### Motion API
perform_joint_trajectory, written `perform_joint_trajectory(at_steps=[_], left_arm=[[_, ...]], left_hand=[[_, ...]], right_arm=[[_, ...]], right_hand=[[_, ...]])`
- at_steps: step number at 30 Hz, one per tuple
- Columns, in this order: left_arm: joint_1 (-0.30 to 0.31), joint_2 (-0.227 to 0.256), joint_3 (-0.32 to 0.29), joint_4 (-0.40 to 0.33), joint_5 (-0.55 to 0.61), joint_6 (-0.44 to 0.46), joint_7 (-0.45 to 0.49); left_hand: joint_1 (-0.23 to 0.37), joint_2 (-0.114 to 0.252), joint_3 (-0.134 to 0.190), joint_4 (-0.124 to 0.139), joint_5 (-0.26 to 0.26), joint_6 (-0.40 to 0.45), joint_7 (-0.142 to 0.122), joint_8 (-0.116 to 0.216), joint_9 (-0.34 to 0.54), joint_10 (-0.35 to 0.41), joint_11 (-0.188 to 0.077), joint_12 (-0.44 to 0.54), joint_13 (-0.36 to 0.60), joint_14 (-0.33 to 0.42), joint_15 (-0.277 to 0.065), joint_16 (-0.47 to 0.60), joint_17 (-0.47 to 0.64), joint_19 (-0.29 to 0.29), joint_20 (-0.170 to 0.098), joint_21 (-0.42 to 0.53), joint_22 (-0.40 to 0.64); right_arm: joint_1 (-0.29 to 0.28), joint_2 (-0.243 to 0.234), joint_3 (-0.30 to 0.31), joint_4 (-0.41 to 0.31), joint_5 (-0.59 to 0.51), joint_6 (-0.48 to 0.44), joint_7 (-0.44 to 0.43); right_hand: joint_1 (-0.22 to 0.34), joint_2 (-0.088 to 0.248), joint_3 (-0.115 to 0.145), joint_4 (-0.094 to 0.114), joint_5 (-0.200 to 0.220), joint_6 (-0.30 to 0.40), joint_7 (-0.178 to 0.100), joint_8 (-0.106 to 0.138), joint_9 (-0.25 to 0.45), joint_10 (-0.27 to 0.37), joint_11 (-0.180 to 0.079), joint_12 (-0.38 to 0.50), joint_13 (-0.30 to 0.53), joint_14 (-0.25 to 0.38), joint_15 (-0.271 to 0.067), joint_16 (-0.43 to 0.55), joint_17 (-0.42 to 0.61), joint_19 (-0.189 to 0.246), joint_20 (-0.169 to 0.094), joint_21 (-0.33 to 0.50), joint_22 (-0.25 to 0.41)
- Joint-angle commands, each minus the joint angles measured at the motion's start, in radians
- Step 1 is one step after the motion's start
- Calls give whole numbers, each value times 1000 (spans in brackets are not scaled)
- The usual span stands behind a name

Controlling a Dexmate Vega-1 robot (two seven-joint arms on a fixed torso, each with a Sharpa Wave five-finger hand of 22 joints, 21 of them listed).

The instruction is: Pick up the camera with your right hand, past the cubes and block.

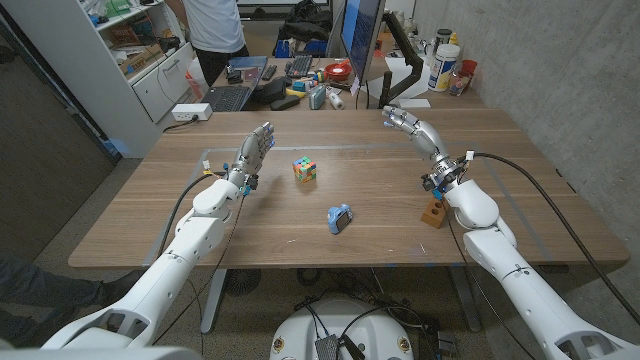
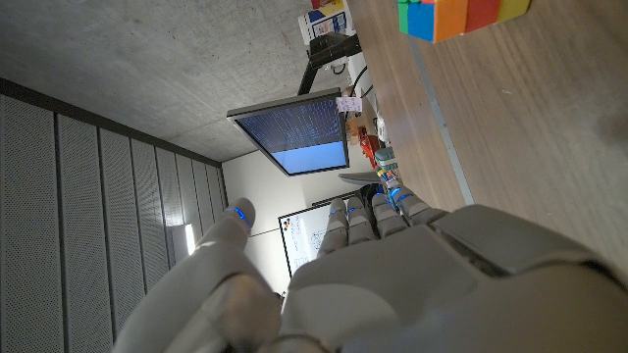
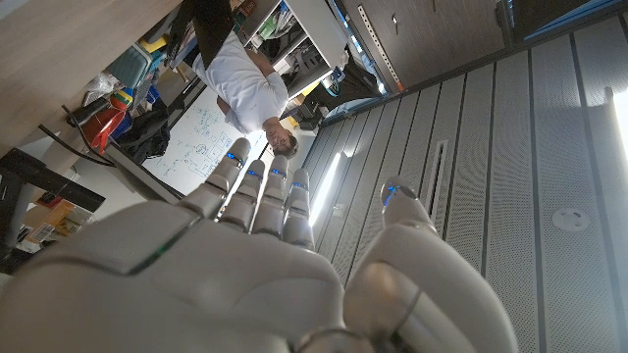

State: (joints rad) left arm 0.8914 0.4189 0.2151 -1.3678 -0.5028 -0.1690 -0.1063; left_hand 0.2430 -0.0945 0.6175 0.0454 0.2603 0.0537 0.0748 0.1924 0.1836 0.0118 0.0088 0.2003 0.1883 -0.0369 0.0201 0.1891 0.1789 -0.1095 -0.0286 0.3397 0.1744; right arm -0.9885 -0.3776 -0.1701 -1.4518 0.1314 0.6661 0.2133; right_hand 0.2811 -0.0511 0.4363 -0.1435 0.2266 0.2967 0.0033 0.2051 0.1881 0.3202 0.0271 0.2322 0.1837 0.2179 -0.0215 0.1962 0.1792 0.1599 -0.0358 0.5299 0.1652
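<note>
Small blue camera (image 1: 340, 218) lying on the wooden counter (image 1: 520, 190) near the middle, toward the near edge, touching nothing. Colourful puzzle cube (image 1: 305, 170) standing just beyond it, a little to the robot's left, apart from the camera; same cube (image 2: 461, 17) seen past the left hand's fingers in the left wrist view. Small wooden block (image 1: 433, 213) with a dark mark on top, off to the camera's right, close under the right forearm; whether touching the arm, hard to tell from here.

Right hand (image 1: 404, 120) raised over the far right part of the counter, well apart from the camera, fingers stretched out and apart, gripping nothing. In the right wrist view, same hand (image 3: 265, 265) with fingers (image 3: 257, 191) straight and thumb held off to one side, nothing between them.

Left hand (image 1: 255, 150) lifted above the counter's left side, palm upright, fingers extended and slightly spread, empty. Well left of the cube. In the left wrist view, hand (image 2: 392, 275) open with thumb apart from the rest.

Beyond the counter's far edge: clutter of a laptop (image 1: 232, 95), bottles and cans, a monitor (image 1: 362, 30), and a person (image 1: 217, 28) in a white shirt standing behind. Black cable (image 1: 540, 190) trailing across the counter from the right wrist.
</note>
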Motion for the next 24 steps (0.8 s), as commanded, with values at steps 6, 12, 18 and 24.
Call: perform_joint_trajectory(at_steps=[6, 12, 18, 24], left_arm=[[10, 9, 4, -30, 15, 14, 18], [10, 9, 7, -34, 19, 18, 21], [10, 9, 8, -36, 19, 18, 20], [12, 12, 4, -42, 19, 16, 22]], left_hand=[[5, 5, -4, 2, 8, 1, 0, 4, 4, -1, 5, 3, 3, -9, -1, 2, 5, 3, 1, -6, 3], [5, 5, -5, 2, 8, 2, 1, 4, 4, -1, 6, 3, 3, -9, 0, 2, 5, 3, 2, -8, 3], [5, 5, -6, 2, 8, 1, 1, 4, 4, 0, 4, 4, 3, -8, 0, 2, 5, 4, 2, -10, 3], [6, 6, -7, 2, 8, 1, 0, 4, 4, 1, 4, 4, 3, -9, -1, 2, 5, 5, 2, -11, 3]], right_arm=[[1, -7, -6, 15, -47, 87, -30], [-3, -11, -6, 9, -62, 117, -40], [-9, -18, -7, -6, -95, 129, -56], [-18, -28, -6, -31, -149, 132, -78]], right_hand=[[14, 2, 7, -1, 4, 14, -4, 3, 6, 10, -1, 3, 6, 8, -11, 0, 5, 13, -13, -8, 5], [17, 2, 7, -2, 4, 18, -7, 4, 6, 16, -5, 5, 6, 13, -12, 1, 5, 18, -15, -11, 5], [19, 2, 8, -2, 5, 20, -10, 4, 6, 19, -5, 5, 6, 16, -15, 2, 5, 22, -16, -14, 6], [21, 2, 9, -2, 5, 20, -13, 3, 6, 20, -7, 5, 6, 19, -16, 3, 5, 25, -17, -16, 6]])
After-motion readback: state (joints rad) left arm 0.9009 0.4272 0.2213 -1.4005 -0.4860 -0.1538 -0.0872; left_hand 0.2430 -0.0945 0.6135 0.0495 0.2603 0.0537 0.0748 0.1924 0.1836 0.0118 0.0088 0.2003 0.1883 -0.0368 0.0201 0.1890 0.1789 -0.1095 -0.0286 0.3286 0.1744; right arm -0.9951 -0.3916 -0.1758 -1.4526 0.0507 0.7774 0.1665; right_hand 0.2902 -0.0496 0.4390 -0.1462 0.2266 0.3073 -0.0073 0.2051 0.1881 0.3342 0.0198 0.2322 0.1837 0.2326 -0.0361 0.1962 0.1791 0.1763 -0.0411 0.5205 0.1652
